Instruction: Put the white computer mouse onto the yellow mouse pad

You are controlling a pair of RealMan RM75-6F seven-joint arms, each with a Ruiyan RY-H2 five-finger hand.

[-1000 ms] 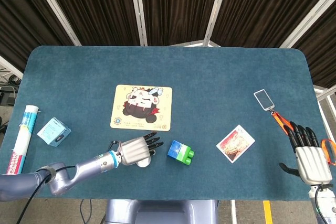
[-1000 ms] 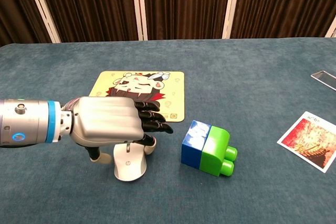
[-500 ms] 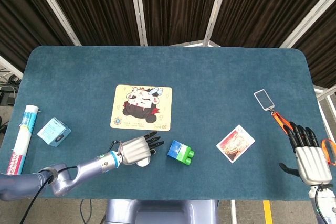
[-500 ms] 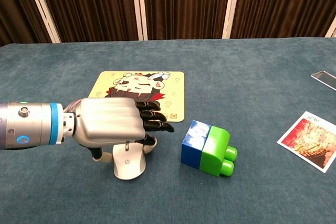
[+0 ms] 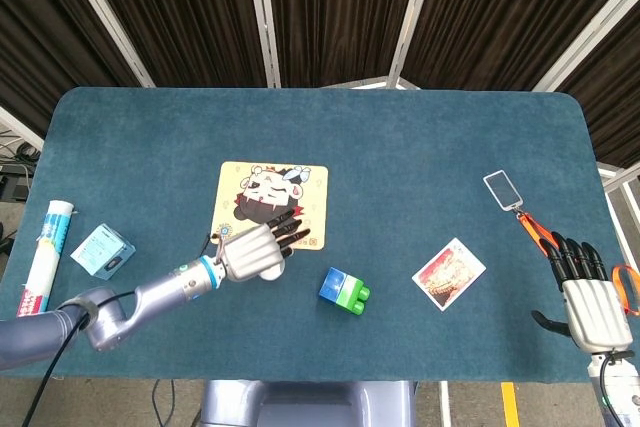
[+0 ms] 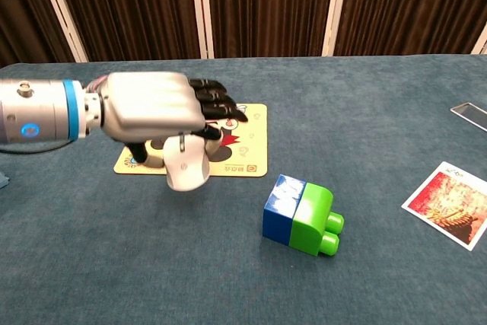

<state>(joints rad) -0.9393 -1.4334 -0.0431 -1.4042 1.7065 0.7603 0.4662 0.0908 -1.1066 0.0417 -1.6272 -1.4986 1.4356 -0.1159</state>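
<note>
My left hand (image 5: 252, 250) (image 6: 149, 109) holds the white computer mouse (image 6: 188, 166) (image 5: 271, 269) from above, lifted off the table. It hangs over the near edge of the yellow mouse pad (image 5: 249, 204) (image 6: 245, 163), which carries a cartoon face. The hand hides most of the mouse in the head view. My right hand (image 5: 587, 298) hangs open above the table's near right corner, far from both.
A blue and green block (image 5: 343, 288) (image 6: 300, 214) lies just right of the mouse. A picture card (image 5: 448, 272) (image 6: 449, 203), a clear tag (image 5: 502, 188) on an orange strap, a light blue box (image 5: 102, 251) and a paper roll (image 5: 42, 262) lie around.
The left hand has lifted the mouse off the table and carried it away from the near edge, up to the near edge of the pad. The right hand has not moved.
</note>
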